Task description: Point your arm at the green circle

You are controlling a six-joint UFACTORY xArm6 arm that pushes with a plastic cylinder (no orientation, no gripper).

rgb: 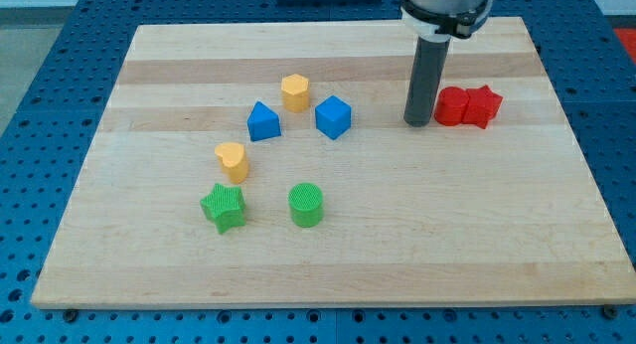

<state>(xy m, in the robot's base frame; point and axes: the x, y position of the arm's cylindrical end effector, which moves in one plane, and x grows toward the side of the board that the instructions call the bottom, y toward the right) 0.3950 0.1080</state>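
My tip (418,122) is seen resting on the wooden board (477,235) just to the view's left of two touching red blocks (467,106), whose shapes cannot be made out clearly; nothing is held by it, as it is a plain rod, and no block is touched. The green circle (306,205) is found well apart from it, toward the view's lower left, with a green star (224,207) near on its left. To the view's left of my tip are placed a blue cube (333,116), a blue triangular block (262,121), a yellow hexagon (294,91) and another yellow block (233,160).
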